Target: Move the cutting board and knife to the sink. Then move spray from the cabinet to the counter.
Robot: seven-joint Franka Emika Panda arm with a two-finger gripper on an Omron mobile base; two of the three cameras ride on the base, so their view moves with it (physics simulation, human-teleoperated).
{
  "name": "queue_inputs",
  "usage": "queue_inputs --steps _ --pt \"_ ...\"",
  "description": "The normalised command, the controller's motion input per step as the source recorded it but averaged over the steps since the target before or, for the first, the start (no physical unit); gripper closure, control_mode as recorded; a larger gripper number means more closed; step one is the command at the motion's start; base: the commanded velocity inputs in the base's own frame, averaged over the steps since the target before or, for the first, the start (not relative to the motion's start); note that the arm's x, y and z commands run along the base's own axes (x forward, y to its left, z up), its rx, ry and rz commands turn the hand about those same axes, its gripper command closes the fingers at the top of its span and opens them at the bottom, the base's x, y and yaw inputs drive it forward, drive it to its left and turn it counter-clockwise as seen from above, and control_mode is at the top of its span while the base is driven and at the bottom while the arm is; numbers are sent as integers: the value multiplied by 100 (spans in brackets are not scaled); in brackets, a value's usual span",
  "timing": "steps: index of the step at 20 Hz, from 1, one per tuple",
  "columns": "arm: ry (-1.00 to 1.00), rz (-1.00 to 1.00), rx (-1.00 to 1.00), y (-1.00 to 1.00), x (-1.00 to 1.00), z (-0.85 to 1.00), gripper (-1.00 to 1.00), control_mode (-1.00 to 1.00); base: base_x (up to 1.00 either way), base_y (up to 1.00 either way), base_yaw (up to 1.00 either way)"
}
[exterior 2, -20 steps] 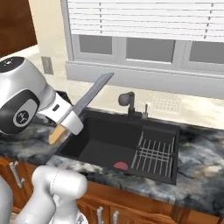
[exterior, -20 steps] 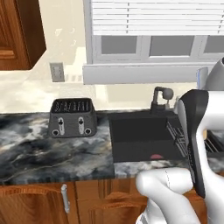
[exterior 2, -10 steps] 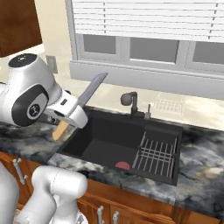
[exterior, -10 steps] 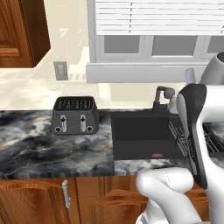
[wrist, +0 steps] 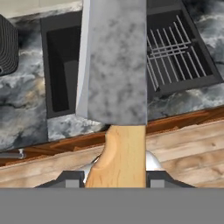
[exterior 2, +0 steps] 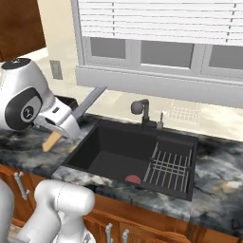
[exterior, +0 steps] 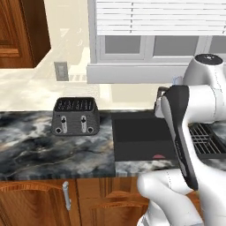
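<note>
Here, knife (exterior 2: 76, 118) held over the sink.
The gripper (wrist: 116, 177) pinches its tan handle, grey blade slanting up above the dark sink (exterior 2: 128, 154).

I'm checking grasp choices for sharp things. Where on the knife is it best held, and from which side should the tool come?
By the tan handle, not the grey blade. The handle is thick and rounded, so fingers can pinch it from its two sides, with the blade pointing away from the tool. That is how the knife seems to be held now, above the sink.
</note>
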Motion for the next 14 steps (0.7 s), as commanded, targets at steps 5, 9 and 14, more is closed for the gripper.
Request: queue_inputs --steps 5,9,14 --pt "9 -15 0 42 4 -25 100 -100 0 0 0" --pt "14 -13 3 8 12 -18 100 -100 0 0 0" --pt "20 -12 6 0 40 -31 100 -100 0 0 0"
